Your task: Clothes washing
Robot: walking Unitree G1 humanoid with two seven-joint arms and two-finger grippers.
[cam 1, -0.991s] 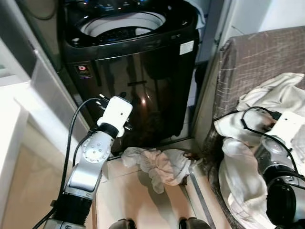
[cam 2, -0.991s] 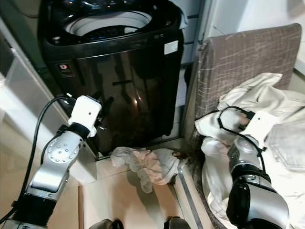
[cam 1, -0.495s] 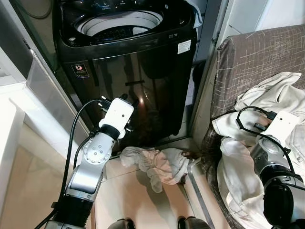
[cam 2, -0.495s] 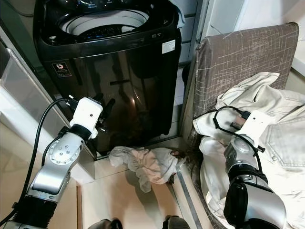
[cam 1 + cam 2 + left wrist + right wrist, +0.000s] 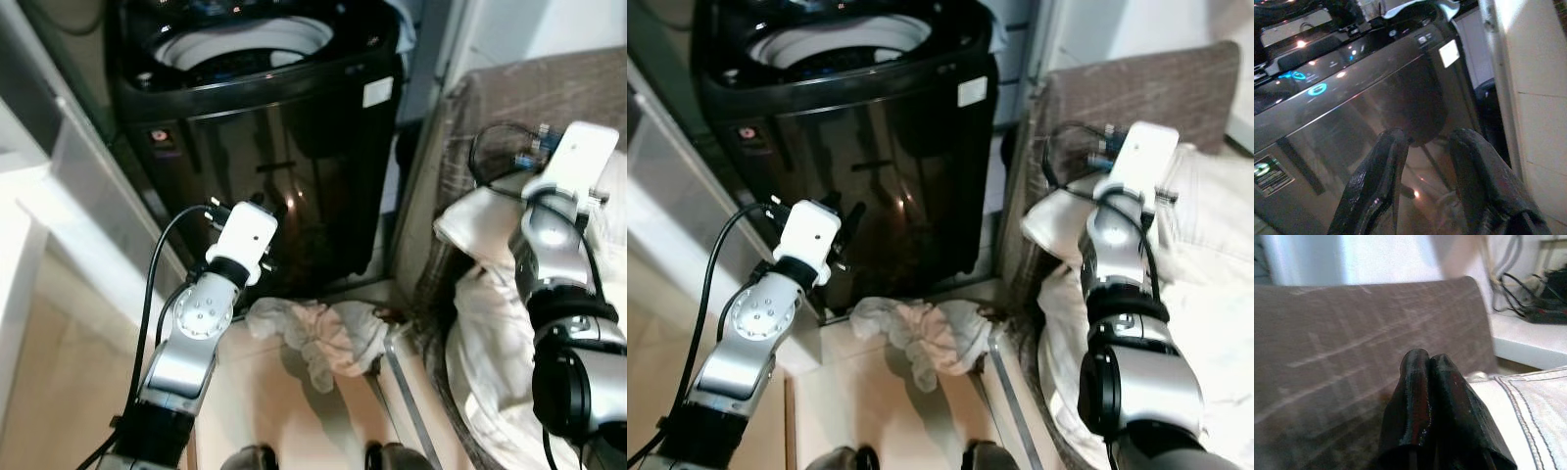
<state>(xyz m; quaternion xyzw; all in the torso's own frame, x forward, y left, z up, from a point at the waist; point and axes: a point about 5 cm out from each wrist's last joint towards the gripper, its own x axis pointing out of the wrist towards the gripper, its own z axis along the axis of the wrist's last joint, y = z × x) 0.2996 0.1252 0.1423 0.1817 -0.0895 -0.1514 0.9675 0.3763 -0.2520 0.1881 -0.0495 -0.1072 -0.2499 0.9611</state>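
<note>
Black top-load washing machine [image 5: 284,147] stood at the back, lid up, white drum rim [image 5: 245,44] open to the top. White sticker [image 5: 377,93] on its upper front right corner, small red-marked label [image 5: 160,137] on the upper left; text on both too small to read. Blue indicator lights [image 5: 1317,89] glowed on the control panel.

Brown grid-pattern sofa [image 5: 1087,108] was to the right of the machine, with pale cream clothes [image 5: 1205,294] piled on the seat, stitched seams visible on one piece.

Crumpled white-and-pink garment [image 5: 328,338] lay on the tiled floor [image 5: 265,411] at the foot of the machine, just beside the sofa corner, long axis running left-right along the machine's base.

Left end effector [image 5: 1422,161] sat low, facing the machine's glossy front, fingers spread with a clear gap, holding nothing.

Right end effector [image 5: 1430,377] was raised over the sofa pile near the backrest, fingers pressed together, nothing visible between them
</note>
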